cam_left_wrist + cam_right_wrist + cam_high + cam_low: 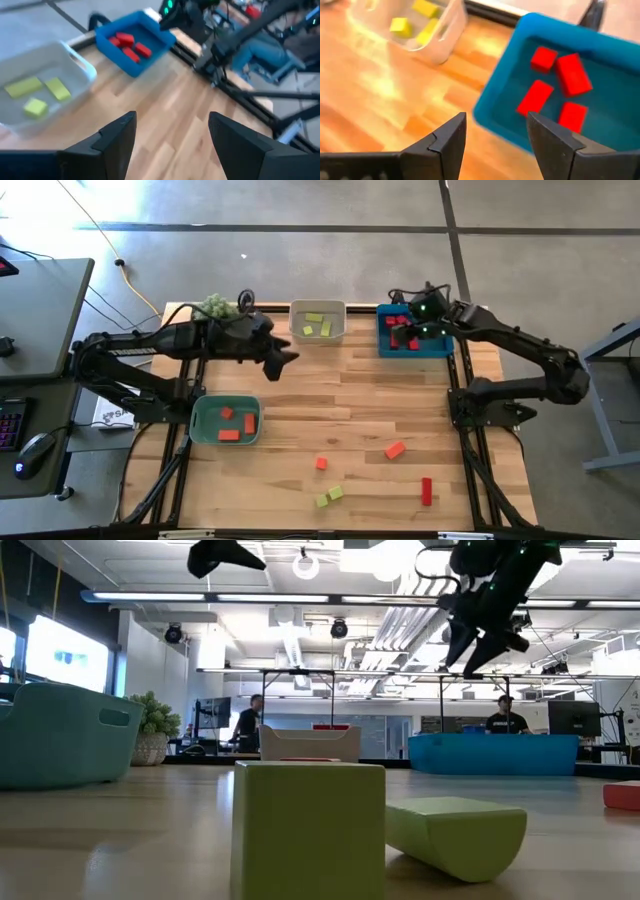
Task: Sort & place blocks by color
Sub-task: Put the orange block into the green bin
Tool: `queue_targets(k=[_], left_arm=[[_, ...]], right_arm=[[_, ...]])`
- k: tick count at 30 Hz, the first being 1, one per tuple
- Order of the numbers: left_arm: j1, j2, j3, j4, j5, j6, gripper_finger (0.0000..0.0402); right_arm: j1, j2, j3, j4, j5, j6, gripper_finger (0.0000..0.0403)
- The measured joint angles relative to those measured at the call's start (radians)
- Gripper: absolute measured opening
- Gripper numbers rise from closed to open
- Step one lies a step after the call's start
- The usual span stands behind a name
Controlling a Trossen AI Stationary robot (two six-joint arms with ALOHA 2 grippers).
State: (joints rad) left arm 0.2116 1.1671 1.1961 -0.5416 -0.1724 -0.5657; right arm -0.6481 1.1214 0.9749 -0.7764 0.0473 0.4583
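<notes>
Wooden slatted table (350,400) with three trays (225,421), a plant (215,307) and five loose blocks (395,450).

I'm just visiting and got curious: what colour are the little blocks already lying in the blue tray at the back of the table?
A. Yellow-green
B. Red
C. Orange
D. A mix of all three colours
B. The blue tray holds only red blocks, four of them in the right wrist view, while the yellow-green ones lie in the white tray beside it.
</notes>
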Motion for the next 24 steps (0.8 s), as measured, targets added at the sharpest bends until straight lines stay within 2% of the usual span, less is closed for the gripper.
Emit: queue_targets(k=[9, 15, 24], left_arm=[[-0.159, 0.043, 0.002, -0.034, -0.02, -0.029, 0.0239], [-0.272, 0.116, 0.001, -0.038, -0.012, 0.083, 0.0239], [-0.434, 0.281, 0.0, 0.022, -0.003, 0.271, 0.0239]], right_arm=[[0.208, -0.011, 0.0, -0.053, 0.003, 0.21, 0.0196], [0.355, -0.011, 0.0, -0.055, 0.007, 0.359, 0.0196], [0.602, -0.011, 0.0, -0.053, 0.147, 0.582, 0.0196]])
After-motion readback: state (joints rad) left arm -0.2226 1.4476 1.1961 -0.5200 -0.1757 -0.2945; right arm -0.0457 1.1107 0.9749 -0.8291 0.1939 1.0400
